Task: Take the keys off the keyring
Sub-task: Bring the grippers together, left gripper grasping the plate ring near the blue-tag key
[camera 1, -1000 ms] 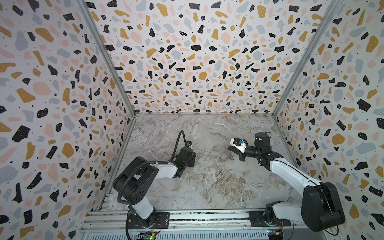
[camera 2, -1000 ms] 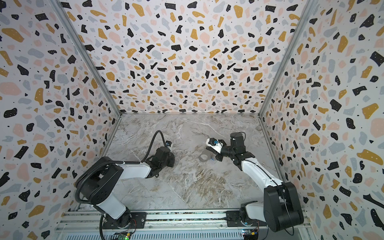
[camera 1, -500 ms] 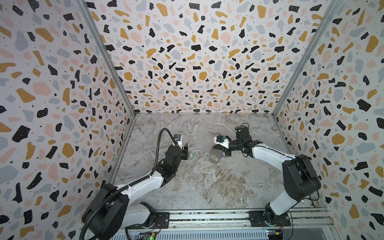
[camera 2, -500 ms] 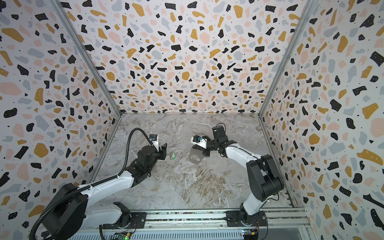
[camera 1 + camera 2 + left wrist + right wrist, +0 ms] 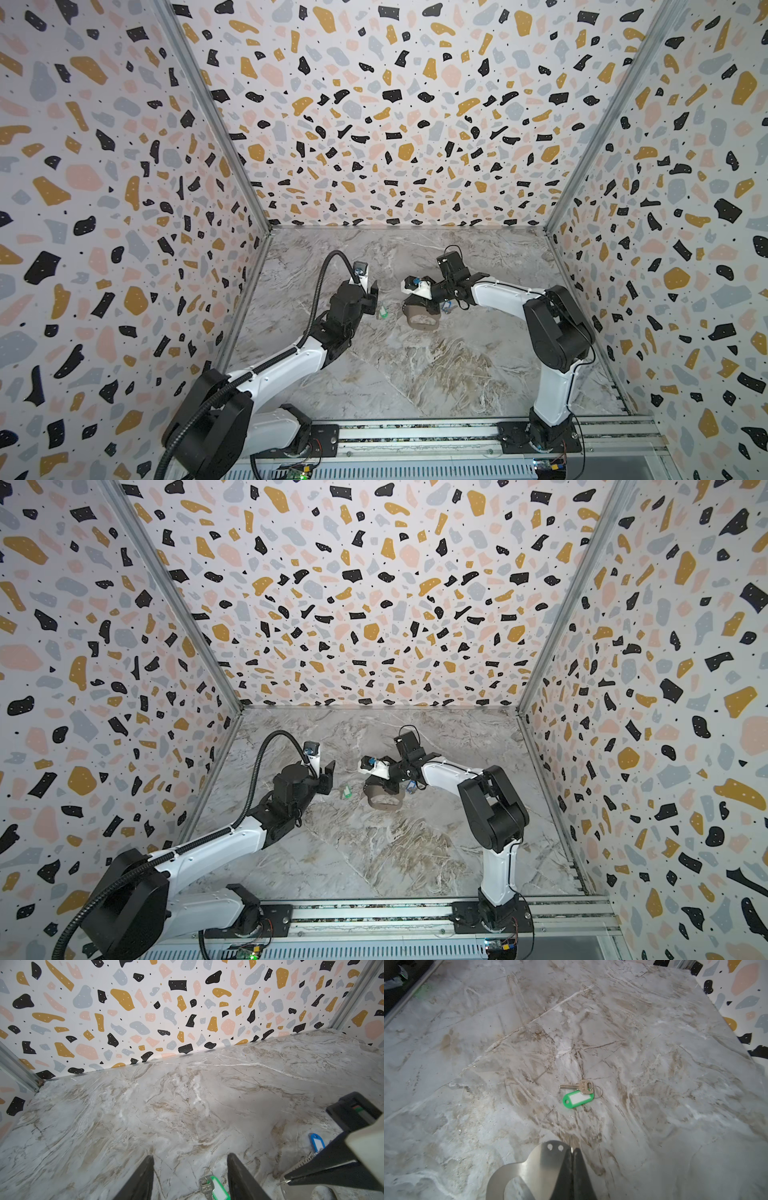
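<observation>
The green-tagged key (image 5: 578,1095) lies flat on the marble table, off the keyring; both top views show it (image 5: 382,311) (image 5: 346,791). My left gripper (image 5: 190,1157) is part open, well above the table and to the left of the key (image 5: 214,1186), which lies untouched. My right gripper (image 5: 572,1150) is shut on the edge of the keyring (image 5: 529,1167), a flat grey metal tab with a cut-out, holding it just above the table (image 5: 422,321). The blue-tagged key (image 5: 316,1142) sits close behind the right gripper (image 5: 415,309). I cannot tell whether it still hangs on the keyring.
Speckled walls (image 5: 395,124) enclose the marble table (image 5: 415,374) on three sides. The aluminium rail (image 5: 415,436) with both arm bases runs along the front edge.
One second ago no green key showed on the table; it now lies in front of the left gripper, whose jaws have widened. The right gripper with the keyring has shifted left.
</observation>
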{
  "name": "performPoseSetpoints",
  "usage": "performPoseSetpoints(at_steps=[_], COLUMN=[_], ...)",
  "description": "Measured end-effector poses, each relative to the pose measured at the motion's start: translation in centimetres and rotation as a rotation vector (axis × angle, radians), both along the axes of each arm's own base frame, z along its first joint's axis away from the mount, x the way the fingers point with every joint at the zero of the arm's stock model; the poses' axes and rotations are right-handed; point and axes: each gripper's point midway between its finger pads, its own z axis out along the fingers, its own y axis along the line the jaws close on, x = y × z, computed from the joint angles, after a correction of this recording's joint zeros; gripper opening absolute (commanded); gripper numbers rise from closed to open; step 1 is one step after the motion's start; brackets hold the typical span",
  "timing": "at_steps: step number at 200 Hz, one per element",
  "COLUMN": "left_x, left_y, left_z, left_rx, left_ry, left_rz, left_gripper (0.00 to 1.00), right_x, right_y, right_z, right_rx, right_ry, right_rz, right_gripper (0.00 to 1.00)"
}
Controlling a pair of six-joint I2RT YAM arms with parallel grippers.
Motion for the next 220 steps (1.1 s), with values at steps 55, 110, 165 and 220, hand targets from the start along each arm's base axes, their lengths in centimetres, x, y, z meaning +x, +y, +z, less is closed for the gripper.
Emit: performPoseSetpoints(at_steps=[55,110,165,220], left_x=[0.1,0.0,0.2,1.0], left_y=[-0.1,-0.5,-2.3,-7.7], left_z=[0.6,2.3,4.1,1.5], left_rx=[0.058,0.094,0.096,0.075], left_ry=[-0.003,-0.033,-0.062,0.043], left_rz=[-0.028,-0.068,-0.166,-0.384], left_gripper=[0.57,0.57,0.57,0.54], right_x=[-2.9,-5.1,-4.3,2.8], right_y=[1.0,2.2,0.4,-8.4], right_z=[-2.8,-2.9,0.1,6.2], right_rx=[-0.094,-0.112,-0.059,0.034], right_ry=[0.062,0.114,0.085,-0.091], right_rz=[0.059,0.086,-0.047,-0.359], right_gripper=[0.07,0.50,0.51,0.48])
